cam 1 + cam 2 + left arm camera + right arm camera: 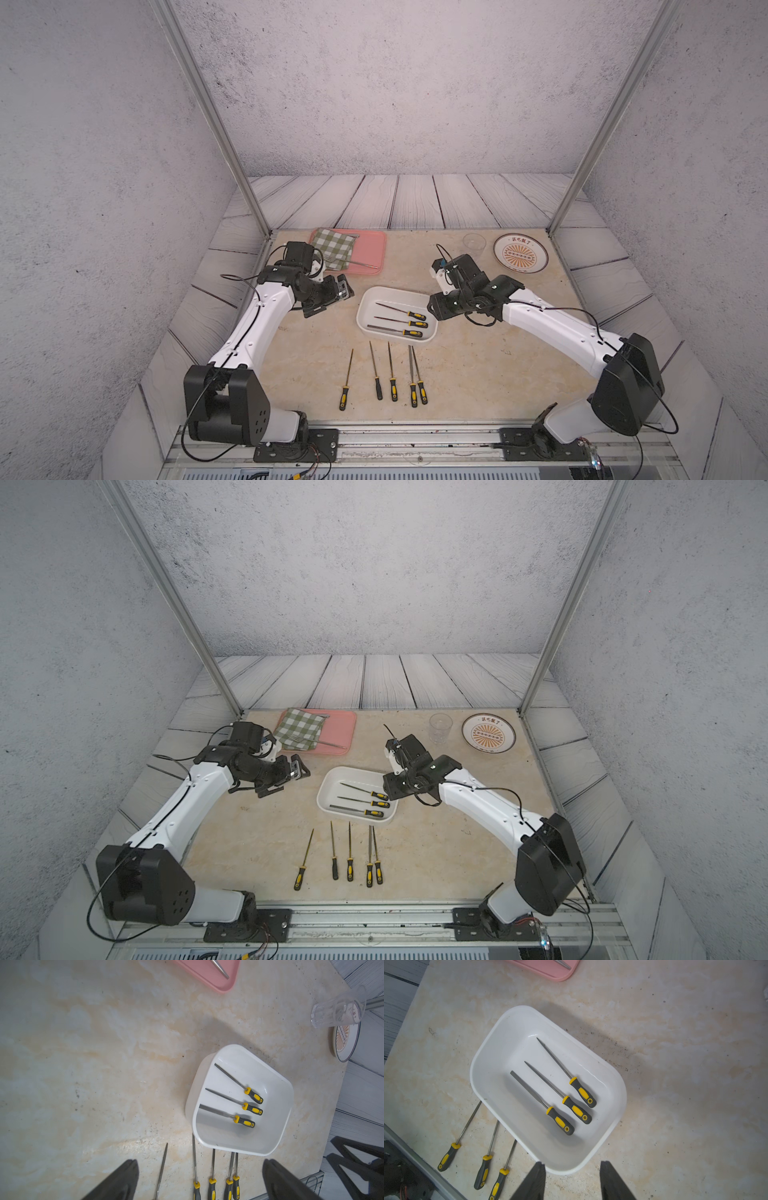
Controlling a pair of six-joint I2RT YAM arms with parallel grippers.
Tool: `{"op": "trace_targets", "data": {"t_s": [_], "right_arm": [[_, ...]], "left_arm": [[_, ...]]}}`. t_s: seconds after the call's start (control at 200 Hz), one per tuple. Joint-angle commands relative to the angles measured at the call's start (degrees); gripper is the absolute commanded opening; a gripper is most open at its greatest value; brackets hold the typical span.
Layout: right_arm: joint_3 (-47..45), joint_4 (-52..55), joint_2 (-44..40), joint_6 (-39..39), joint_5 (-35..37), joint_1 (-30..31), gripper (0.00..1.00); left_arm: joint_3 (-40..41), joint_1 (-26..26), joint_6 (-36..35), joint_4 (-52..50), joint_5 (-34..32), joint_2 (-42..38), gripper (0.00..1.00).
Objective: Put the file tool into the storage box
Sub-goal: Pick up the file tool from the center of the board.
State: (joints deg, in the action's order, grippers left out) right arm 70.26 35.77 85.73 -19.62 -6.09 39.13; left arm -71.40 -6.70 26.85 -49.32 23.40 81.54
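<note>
The storage box (372,311) (332,789) is a shallow white tub at mid-table. Three yellow-and-grey-handled file tools (399,321) (571,1105) lie side by side in it. Several more files (392,372) (350,852) lie in a row on the table in front of the box. My right gripper (435,309) (573,1162) hovers over the box's right end. It is open, and only the box corner shows below, between its fingers. My left gripper (332,298) (199,1161) hangs open to the left of the box (270,1126), holding nothing.
A pink tray (370,249) with a green checked cloth (332,245) and a metal utensil sits at the back left. At the back right stand a clear glass (474,243) and a patterned plate (520,253). Metal frame posts rise at both rear table corners.
</note>
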Motion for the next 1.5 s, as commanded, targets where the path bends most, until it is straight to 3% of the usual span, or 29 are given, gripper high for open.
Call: {"op": "trace_targets", "data": {"t_s": [0.0,0.185,0.37,0.49,0.676,0.821,1.046,1.196,1.496], "right_arm": [[-1.04,1.62,-1.87,-1.54,-4.06,-0.28,0.48],[-5.83,-0.36,-2.96,-4.07,-9.18,-0.26,0.48],[-9.91,-0.83,-7.07,-8.70,-3.76,-0.29,0.48],[-16.23,-3.05,-11.77,-12.97,-2.42,-0.31,0.48],[-23.64,-6.89,-12.03,-16.06,-8.64,-0.28,0.48],[-22.83,-7.49,-6.92,-18.00,-13.82,1.79,0.48],[-20.71,-6.26,-4.08,-20.16,-10.22,8.88,0.48],[-21.03,-4.61,-4.57,-21.46,-8.08,10.62,0.52],[-19.79,-3.42,-2.26,-23.12,-5.98,16.09,0.53]], "left_arm": [[-4.01,0.28,1.49,-1.39,-0.86,0.63,0.98],[-3.44,0.28,0.69,-4.31,-3.30,-1.16,0.98],[6.87,0.28,0.27,3.42,-1.19,-5.13,0.98],[8.22,0.28,1.39,2.24,-1.28,-5.42,0.99],[11.99,0.28,4.13,9.23,-0.05,-5.02,0.98],[7.79,0.28,4.72,6.20,1.11,-1.40,0.98],[8.60,0.28,4.99,6.33,1.22,-1.08,0.98],[12.18,0.28,5.40,8.53,1.83,-2.62,0.98],[11.96,0.28,5.13,8.45,4.59,0.11,0.98]]}}
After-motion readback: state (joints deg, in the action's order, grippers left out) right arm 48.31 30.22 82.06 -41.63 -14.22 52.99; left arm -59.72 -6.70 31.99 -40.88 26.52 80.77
